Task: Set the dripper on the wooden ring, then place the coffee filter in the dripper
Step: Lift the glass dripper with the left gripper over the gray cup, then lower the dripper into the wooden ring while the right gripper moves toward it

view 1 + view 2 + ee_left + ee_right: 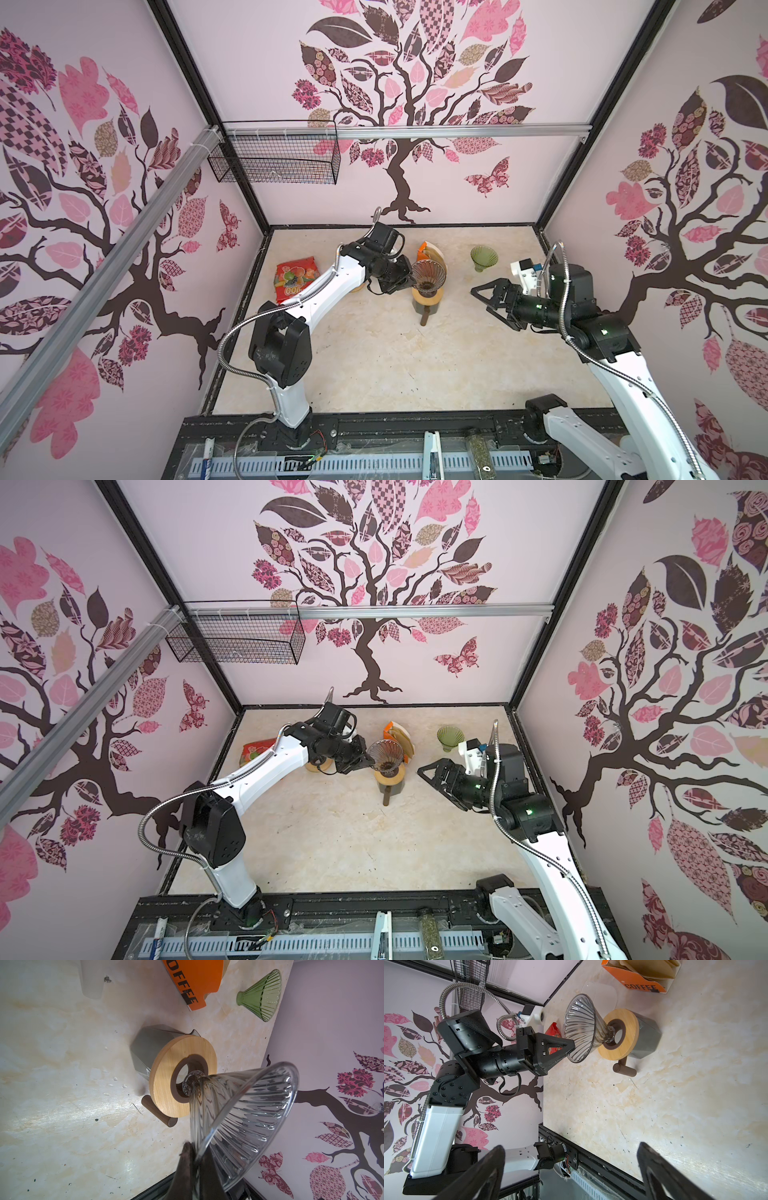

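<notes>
The coffee filters (435,252) stand on edge in one orange box (641,986), just behind the clear dripper (428,272); we cannot count the sheets. The left gripper (571,1045) pinches that dripper's rim over the wooden ring (428,297). From the right gripper (482,301), spread and empty, the filters lie back-left. We count two drippers: this one and a green dripper (484,257).

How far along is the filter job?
Done: clear dripper picked up. In hand: the left hand holds the clear glass dripper by its rim, tip at the hole of the wooden ring. Left: the open right hand takes a paper filter from the orange box and seats it.
</notes>
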`<action>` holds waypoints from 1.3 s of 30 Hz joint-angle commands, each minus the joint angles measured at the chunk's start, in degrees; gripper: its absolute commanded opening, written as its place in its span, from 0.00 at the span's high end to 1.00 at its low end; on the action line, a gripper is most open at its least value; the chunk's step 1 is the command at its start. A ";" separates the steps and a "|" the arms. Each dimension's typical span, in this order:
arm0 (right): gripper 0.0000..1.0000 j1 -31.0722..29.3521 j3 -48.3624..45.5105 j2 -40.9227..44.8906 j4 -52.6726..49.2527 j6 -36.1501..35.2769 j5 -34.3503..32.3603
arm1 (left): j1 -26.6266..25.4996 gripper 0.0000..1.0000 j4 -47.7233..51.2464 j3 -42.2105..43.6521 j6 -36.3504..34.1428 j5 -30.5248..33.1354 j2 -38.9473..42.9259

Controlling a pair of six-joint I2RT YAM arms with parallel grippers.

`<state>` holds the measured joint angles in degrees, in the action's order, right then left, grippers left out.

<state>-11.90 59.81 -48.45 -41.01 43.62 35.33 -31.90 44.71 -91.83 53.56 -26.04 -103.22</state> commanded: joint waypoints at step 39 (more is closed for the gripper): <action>0.00 0.15 3.31 -4.13 -2.58 -7.06 -5.90 | -1.16 1.00 15.18 -3.94 -10.38 4.78 -4.23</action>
<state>-11.90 61.65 -52.34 -43.77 37.98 29.95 -33.34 51.66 -94.45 45.32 -23.64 -106.72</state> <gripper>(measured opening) 0.999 0.060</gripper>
